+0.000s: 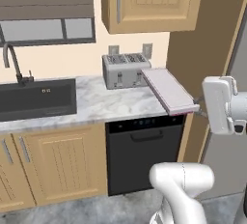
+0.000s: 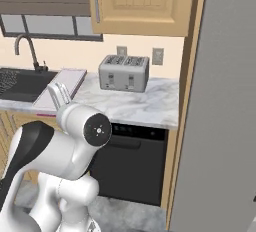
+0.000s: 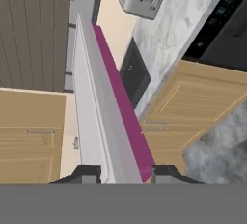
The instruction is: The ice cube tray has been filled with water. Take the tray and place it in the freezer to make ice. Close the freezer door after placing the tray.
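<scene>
The robot's hand [image 3: 124, 172] grips the ice cube tray [image 1: 169, 91] by one end, its two dark fingertips [image 3: 87, 174] well apart on either face of the thin slab. Seen from the hand, the tray runs away edge-on, pale face beside a magenta edge. From the left base camera it hangs in the air past the end of the marble tabletop [image 1: 101, 103], just in front of the silver toaster [image 1: 125, 70] and above the black dishwasher [image 1: 144, 150]. The right base camera adds the tall grey fridge door [image 2: 225, 126] at right, and puts the tray before the sink [image 2: 20, 85].
</scene>
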